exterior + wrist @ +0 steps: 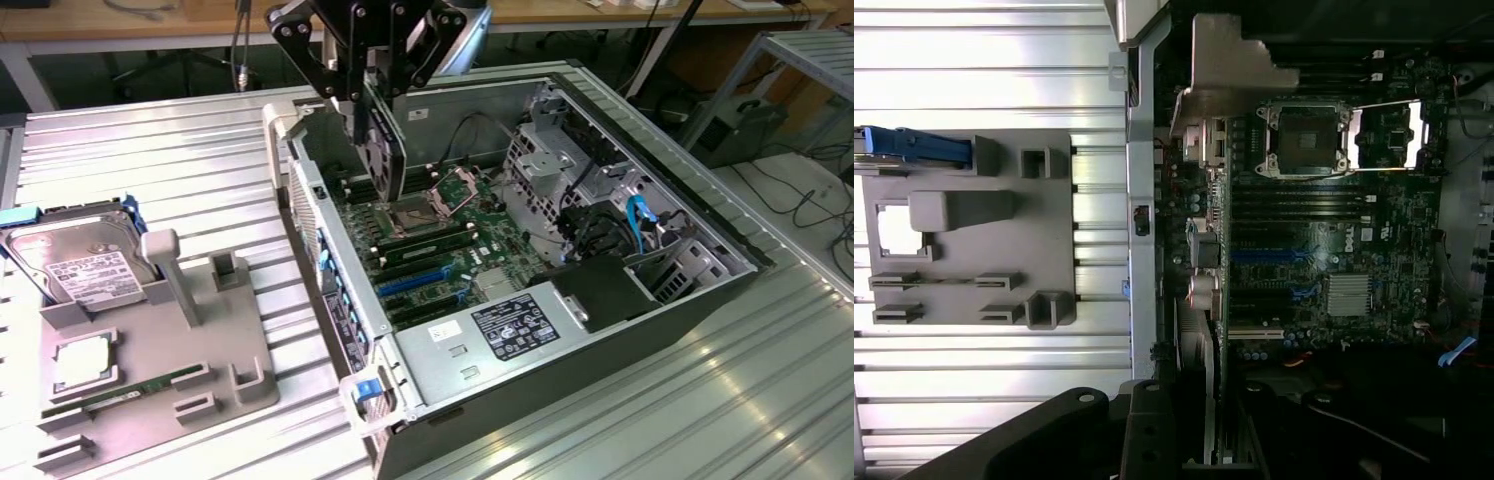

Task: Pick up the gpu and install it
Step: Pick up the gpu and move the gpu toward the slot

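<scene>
1. The gripper (363,90) is clamped on the top edge of the gpu (382,150). The card is grasped and hung upright, long side down.
2. The gpu is held over the open computer case (694,290), at the case's far end. It is close beside the wall on the exterior view's left.
3. The card's lower end is seen in line with the CPU socket (407,215) on the motherboard (461,255). Whether it touches the board cannot be told.
4. The blue expansion slots (416,282) are noted nearer on the board, apart from the card.
5. In the wrist view the gpu (1206,400) is seen edge-on, a silver strip running alongside the motherboard's edge, just inside the case wall.
6. Further out, on the exterior view's left, a grey fixture tray (147,340) is set on the ribbed metal table (160,150), well apart from the card.
7. On the tray, a hard drive (87,270) is stood at the far end. A RAM stick (127,392) is laid toward the near edge.
</scene>
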`<state>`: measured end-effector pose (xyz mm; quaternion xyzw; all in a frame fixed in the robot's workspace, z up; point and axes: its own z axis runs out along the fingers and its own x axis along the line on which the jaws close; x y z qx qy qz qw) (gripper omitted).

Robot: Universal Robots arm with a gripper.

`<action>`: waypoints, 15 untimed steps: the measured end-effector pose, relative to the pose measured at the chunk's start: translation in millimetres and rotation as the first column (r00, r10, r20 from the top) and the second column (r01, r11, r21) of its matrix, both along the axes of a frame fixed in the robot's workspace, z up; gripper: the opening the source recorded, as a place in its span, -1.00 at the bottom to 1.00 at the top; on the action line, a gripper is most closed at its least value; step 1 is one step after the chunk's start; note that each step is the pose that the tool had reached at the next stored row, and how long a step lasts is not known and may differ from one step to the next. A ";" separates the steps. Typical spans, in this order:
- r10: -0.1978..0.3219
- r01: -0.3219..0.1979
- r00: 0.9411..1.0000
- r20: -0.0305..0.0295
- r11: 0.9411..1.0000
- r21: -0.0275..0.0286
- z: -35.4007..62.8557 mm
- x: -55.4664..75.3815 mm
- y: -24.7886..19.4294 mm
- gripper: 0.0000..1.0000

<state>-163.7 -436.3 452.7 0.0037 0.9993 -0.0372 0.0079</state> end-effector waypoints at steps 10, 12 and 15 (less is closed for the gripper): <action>0.000 0.000 1.000 0.000 1.000 0.000 -0.2 8.1 0.0 -0.46; 0.000 0.000 1.000 0.000 1.000 0.000 -0.2 9.9 0.0 -0.46; 0.000 0.000 1.000 0.000 1.000 0.000 -0.3 12.6 0.0 -0.46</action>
